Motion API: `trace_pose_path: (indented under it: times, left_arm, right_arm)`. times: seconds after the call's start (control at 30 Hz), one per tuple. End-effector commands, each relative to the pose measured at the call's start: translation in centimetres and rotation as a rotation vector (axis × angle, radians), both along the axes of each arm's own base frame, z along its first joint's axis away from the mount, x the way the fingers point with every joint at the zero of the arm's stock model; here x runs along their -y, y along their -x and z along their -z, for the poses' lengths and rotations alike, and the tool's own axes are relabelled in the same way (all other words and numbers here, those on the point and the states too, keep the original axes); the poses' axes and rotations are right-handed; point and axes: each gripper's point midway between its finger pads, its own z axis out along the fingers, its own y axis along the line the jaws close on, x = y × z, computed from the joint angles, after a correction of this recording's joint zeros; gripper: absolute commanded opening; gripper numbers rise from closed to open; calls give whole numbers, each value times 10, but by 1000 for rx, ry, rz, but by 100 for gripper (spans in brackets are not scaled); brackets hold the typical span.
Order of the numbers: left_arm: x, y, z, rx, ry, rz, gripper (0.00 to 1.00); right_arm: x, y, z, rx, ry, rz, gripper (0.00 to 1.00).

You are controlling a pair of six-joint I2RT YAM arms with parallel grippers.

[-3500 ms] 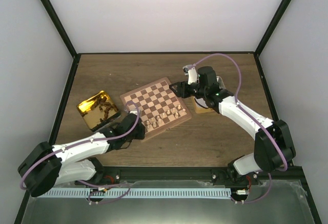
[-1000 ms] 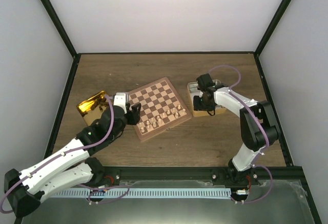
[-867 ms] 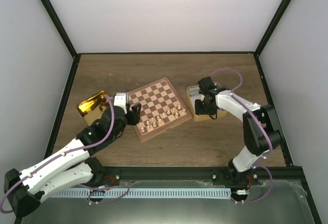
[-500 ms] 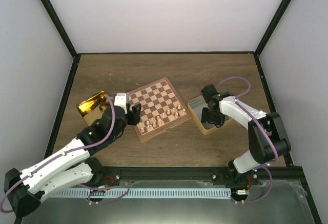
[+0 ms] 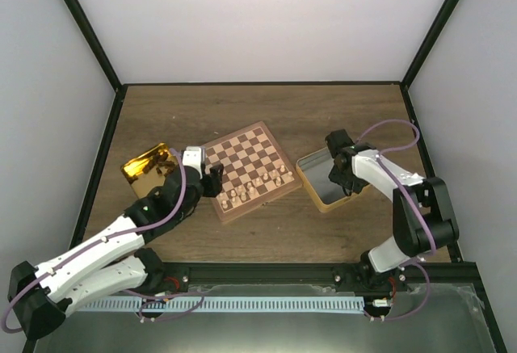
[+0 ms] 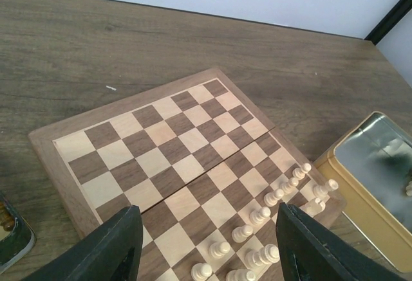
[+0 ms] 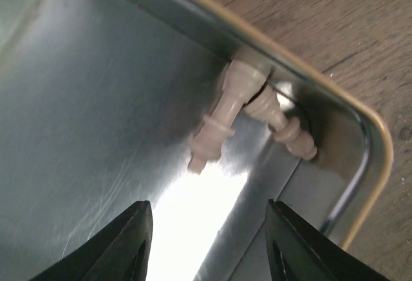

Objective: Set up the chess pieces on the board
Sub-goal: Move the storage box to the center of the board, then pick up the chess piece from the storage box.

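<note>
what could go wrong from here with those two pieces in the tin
1. The pieces lie touching in a corner of the tin, against its wall; the open right pincer may pinch both or jam a finger on the wall.
2. They lie on their sides, so one gripped that way may land tilted and topple the men standing close together on the board.

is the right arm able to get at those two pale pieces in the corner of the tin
Probably yes: its open fingers hang just short of the two pale pieces, with nothing between. But they lie tipped over, tight against the wall in the tin corner, so a clean grip looks awkward.
</note>
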Motion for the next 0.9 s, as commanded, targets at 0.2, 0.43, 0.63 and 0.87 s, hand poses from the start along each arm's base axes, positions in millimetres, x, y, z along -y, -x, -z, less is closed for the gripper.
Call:
trace_pose_path:
  times: [0.2, 0.43, 0.63, 0.87]
  left_arm:
    - [-4, -7, -3, 21, -9, -24, 59]
    - [-4, -8, -1, 15, -10, -23, 59]
    - [-4, -9, -2, 15, -7, -25, 59]
    - [-4, -9, 0, 8, -12, -23, 59]
  right_arm:
    - [19, -31, 13, 81, 82, 195, 45]
    - [-1, -44, 28, 131, -80, 151, 36]
    - [5, -45, 28, 156, -64, 152, 29]
    - [12, -46, 30, 164, -47, 167, 30]
